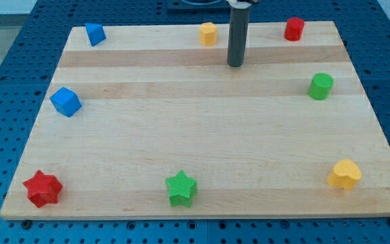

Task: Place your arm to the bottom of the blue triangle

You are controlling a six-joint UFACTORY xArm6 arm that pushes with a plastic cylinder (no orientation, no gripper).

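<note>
Near the tabletop's [202,135] bottom edge sit stars, untouched; farther up, my tip [235,64] (a bare tool, grasping nothing) stands well right of the blue triangle [95,34], top left corner; approach pending, leftward, stopping beneath it

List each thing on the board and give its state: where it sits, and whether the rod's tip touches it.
my tip: down on the board near the view's top, touching no block
blue triangle: top left corner, untouched
blue cube: left edge, untouched
yellow block: top edge, left of the tip, apart
red cylinder: top right
green cylinder: right side
yellow heart: bottom right
green star: bottom middle
red star: bottom left
</note>
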